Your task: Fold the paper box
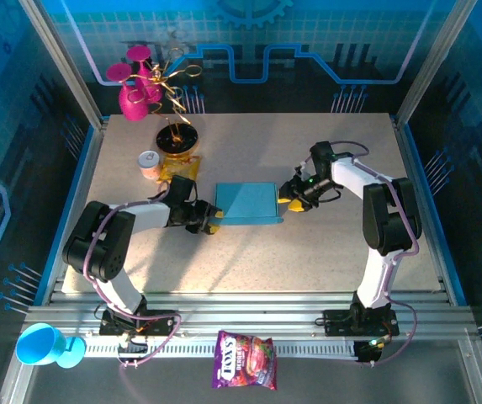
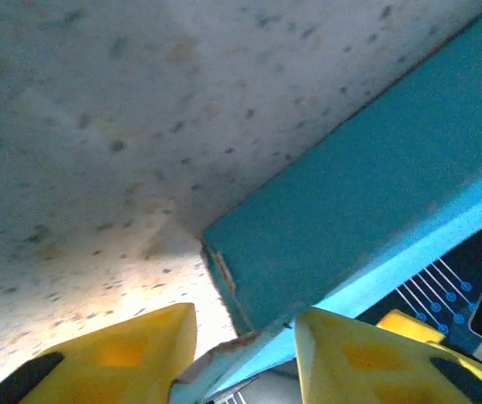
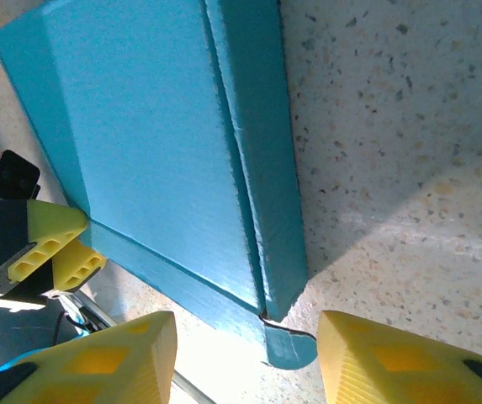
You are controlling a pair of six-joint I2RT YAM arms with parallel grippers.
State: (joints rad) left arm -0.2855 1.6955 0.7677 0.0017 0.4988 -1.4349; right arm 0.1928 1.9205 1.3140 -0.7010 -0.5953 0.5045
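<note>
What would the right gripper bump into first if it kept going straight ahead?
Most likely the box. The right gripper points at the box's near corner, which sits just ahead, in line with the gap between its open jaws. Depth is hard to judge, so it may be very close.

Paper box [image 1: 247,204]: plain light blue-teal.
Table [image 1: 333,252]: off-white with dark speckles.
Left gripper [image 2: 245,320], right gripper [image 3: 247,324]: yellow fingers.
Arms [image 1: 354,181]: black and white.
Cup [image 1: 40,345]: sky blue.
Snack bag [image 1: 245,360]: purple with red print.
Back wall [image 1: 308,34]: blue grid with pale lines.
</note>
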